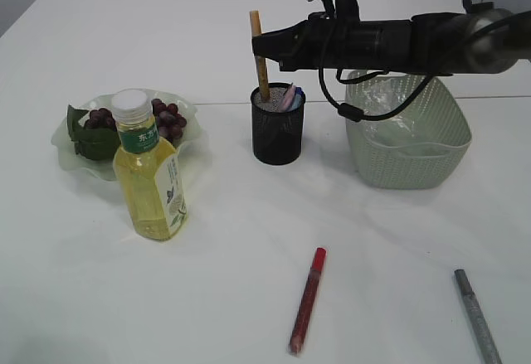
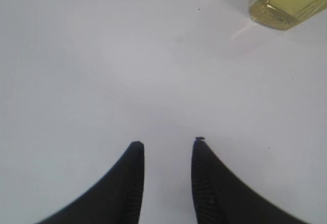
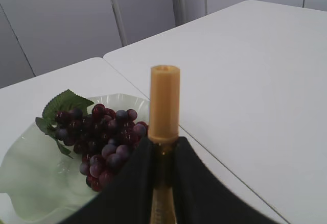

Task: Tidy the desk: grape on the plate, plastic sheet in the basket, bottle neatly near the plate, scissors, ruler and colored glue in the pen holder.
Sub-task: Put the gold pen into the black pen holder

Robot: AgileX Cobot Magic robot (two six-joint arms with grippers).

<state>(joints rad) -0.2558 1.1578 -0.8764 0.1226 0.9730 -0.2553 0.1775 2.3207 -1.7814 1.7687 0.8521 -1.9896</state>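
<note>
Right gripper reaches in from the right edge of the exterior frame, and it is clamped on the gold glue pen, which stands upright with its lower end inside the black mesh pen holder at frame centre. The right wrist view confirms it: both black fingers squeeze the pen just under its orange cap. Something blue and pink sits in the holder too, though I can't tell what it is.

The left gripper hangs parted over bare white surface, nothing between its tips, with the bottle's base in the upper right corner of its view.

Left of centre in the exterior frame, the grapes lie on the pale green plate, and the bottle of yellow liquid stands upright just in front of it. The green basket sits at right. Along the bottom, a red glue pen lies flat, with a grey glue pen well apart at lower right.
</note>
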